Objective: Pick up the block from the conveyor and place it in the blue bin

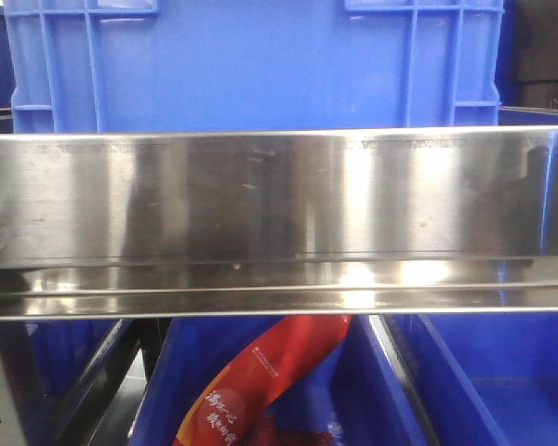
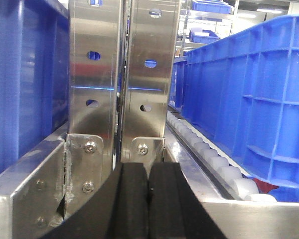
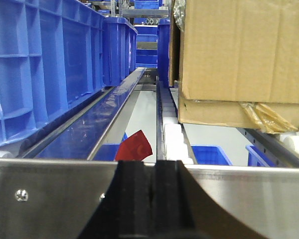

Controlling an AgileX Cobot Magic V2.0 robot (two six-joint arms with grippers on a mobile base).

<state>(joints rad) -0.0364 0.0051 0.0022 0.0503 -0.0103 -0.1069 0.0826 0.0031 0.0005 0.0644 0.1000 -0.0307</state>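
Blue bin (image 1: 251, 65) above steel rail (image 1: 279, 214) | both jaws closed, empty

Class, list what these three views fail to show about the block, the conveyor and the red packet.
- Block: in no view; conveyor: white rollers show in both wrist views; the steel rail fills the front view's middle.
- Red packet: top hidden behind that rail, bottom cut by the frame edge; print too small to read.
- Left gripper: shut, its base is cut off by the lower edge.
- Right gripper: shut, hides part of the red packet.
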